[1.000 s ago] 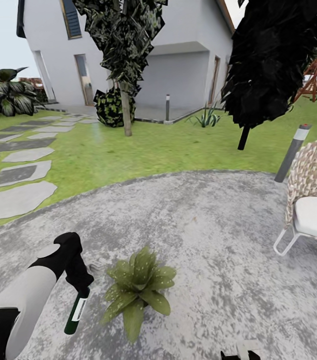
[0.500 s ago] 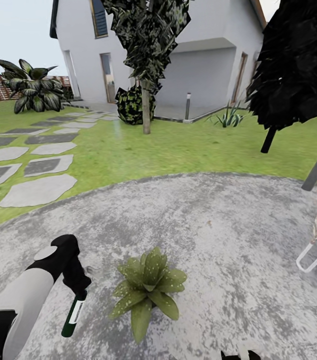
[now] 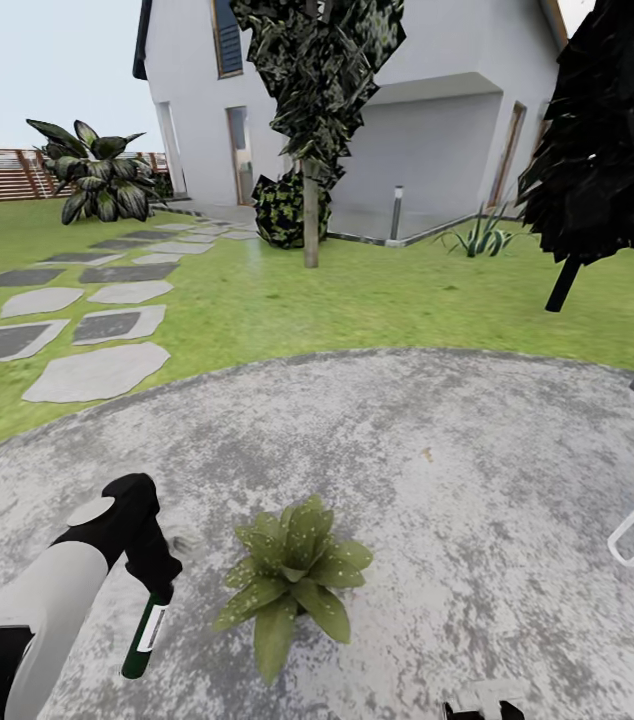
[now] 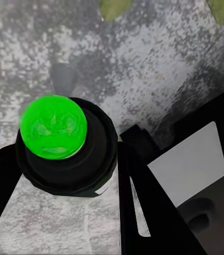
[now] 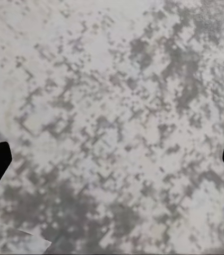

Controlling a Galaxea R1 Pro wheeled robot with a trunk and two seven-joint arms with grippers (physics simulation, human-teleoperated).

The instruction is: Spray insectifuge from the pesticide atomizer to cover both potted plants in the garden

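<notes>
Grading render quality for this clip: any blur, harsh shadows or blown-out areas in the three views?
Head view: sharp and evenly lit, no strong cast shadows under the potted plant; tree canopy renders almost black. Left wrist view: bottle in the left claw is crisp. Right wrist view: patio looks coarse and pixelated.

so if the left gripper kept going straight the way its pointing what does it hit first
Probably the paved patio. The left gripper points down, shut on the pesticide atomizer, whose free end would touch first, just beside the potted plant. Depth is hard to judge.
</notes>
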